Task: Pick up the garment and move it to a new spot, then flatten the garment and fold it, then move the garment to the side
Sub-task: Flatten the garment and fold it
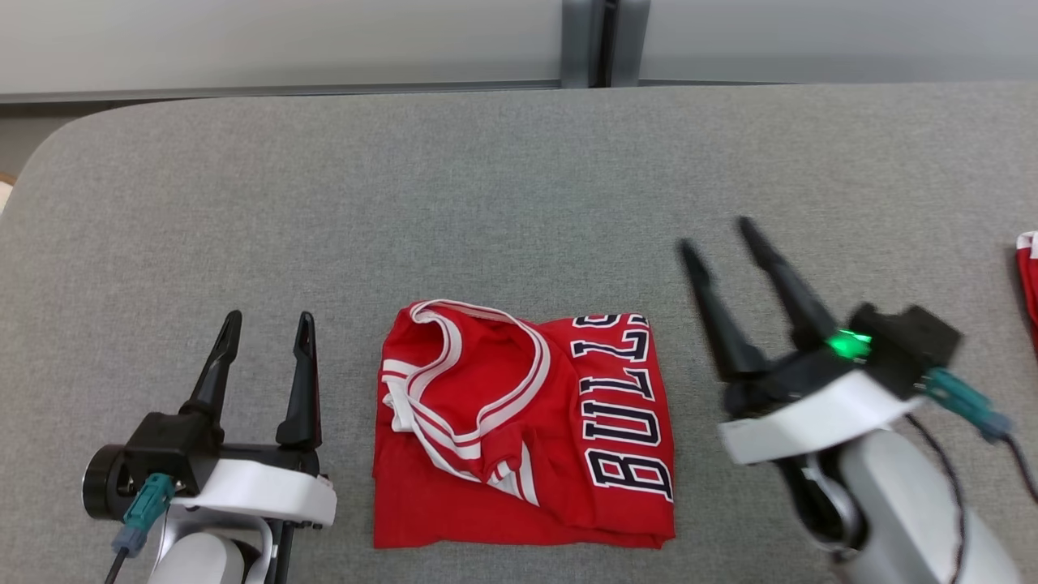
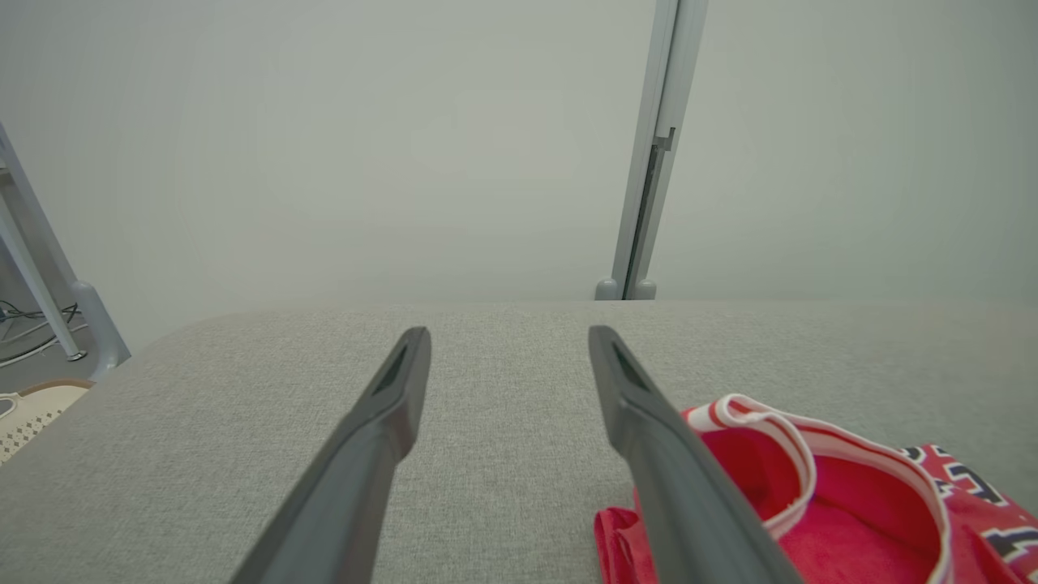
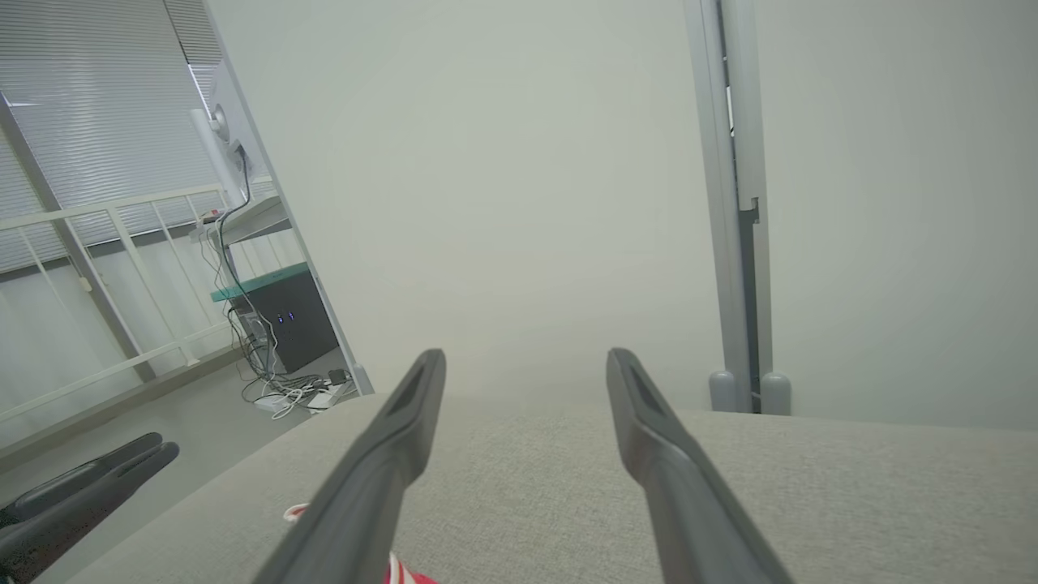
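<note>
The garment (image 1: pixel 527 430) is a red jersey with white trim and dark lettering, folded into a rough square near the front edge of the grey table (image 1: pixel 486 178). My left gripper (image 1: pixel 268 328) stands open just left of it, fingers pointing away, nothing between them. My right gripper (image 1: pixel 722 235) is open to the right of the garment, raised and tilted left, empty. The left wrist view has the garment's collar (image 2: pixel 811 478) at its lower right, beside the left gripper (image 2: pixel 507 341). A sliver of the garment (image 3: pixel 397 572) peeks below the right gripper (image 3: pixel 527 365).
Another red cloth (image 1: pixel 1028 284) lies at the table's right edge. A wall with a grey post (image 1: pixel 604 40) runs behind the table. The table's rounded far left corner (image 1: pixel 73 130) drops off to the floor.
</note>
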Controlling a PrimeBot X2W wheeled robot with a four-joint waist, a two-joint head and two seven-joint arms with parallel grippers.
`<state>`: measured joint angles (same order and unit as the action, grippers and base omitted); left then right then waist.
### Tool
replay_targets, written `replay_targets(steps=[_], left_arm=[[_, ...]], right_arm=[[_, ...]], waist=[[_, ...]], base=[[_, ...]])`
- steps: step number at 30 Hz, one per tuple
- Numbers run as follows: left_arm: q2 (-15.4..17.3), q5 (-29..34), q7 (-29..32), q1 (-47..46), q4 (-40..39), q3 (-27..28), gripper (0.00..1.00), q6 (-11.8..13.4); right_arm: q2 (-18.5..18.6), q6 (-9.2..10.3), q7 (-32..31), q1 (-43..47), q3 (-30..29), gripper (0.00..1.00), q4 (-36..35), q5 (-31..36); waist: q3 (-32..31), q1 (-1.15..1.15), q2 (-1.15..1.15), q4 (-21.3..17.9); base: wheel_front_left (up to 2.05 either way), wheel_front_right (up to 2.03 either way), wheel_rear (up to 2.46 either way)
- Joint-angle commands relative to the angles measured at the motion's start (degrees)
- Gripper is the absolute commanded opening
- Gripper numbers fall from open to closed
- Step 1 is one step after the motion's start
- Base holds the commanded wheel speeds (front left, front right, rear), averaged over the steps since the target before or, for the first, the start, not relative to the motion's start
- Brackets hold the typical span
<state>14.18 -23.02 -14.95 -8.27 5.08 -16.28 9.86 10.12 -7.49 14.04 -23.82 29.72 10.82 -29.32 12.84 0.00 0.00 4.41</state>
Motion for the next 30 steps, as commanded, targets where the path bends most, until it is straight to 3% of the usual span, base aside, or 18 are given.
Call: replay_targets(steps=[1, 3, 9, 15, 23, 24, 26, 30], left_arm=[[0.78, 0.31, 0.18, 1.05, -0.16, 0.33, 1.00, 0.41], [1.40, 0.19, 0.48, 2.20, -0.42, 0.45, 1.00, 0.73], [2.92, -0.03, 1.87, 4.79, -1.94, 0.57, 1.00, 1.30], [3.55, 0.24, 2.92, 5.41, -3.02, 0.01, 1.00, 1.84], [3.98, 1.06, 3.65, 4.64, -3.81, -0.75, 1.00, 2.32], [4.03, 1.03, 3.68, 4.45, -3.90, -0.81, 1.00, 2.34], [3.94, 0.90, 3.64, 4.09, -4.08, -0.85, 1.00, 2.30], [3.89, 0.87, 3.62, 2.96, -4.28, -1.18, 1.00, 1.89]], right_arm=[[1.47, 0.01, -0.66, 3.55, -4.92, 1.00, -1.39, 1.96], [3.30, 0.01, -3.11, 10.51, -14.96, 1.00, -4.01, 5.48], [2.55, 0.01, -8.24, 20.62, -24.10, 1.00, -11.09, 10.05], [0.85, 0.01, -11.93, 24.35, -26.73, 1.00, -16.37, 11.92], [-0.11, 0.01, -13.22, 25.12, -27.58, 1.00, -17.98, 12.94], [-0.26, 0.01, -13.35, 25.10, -27.31, 0.79, -17.96, 13.02], [-0.28, 0.01, -13.57, 24.70, -26.66, 0.00, -17.21, 12.94], [0.30, 0.01, -14.05, 22.75, -22.76, 0.00, -14.49, 12.25]], waist=[[-0.94, 0.00, 0.00, -0.87], [-2.43, 0.00, 0.00, -1.61], [-4.47, 0.00, 0.00, -2.94], [-4.79, 0.00, 0.00, -3.33], [-4.48, 0.00, 0.00, -2.99], [-4.41, 0.00, 0.00, -2.88], [-4.16, 0.00, 0.00, -2.59], [-3.22, 0.00, 0.00, -1.67]], base=[[0.00, 0.00, 0.00], [0.00, 0.00, 0.00], [0.00, 0.00, 0.00], [0.00, 0.00, 0.00], [0.00, 0.00, 0.00], [0.00, 0.00, 0.00], [0.00, 0.00, 0.00], [0.00, 0.00, 0.00]])
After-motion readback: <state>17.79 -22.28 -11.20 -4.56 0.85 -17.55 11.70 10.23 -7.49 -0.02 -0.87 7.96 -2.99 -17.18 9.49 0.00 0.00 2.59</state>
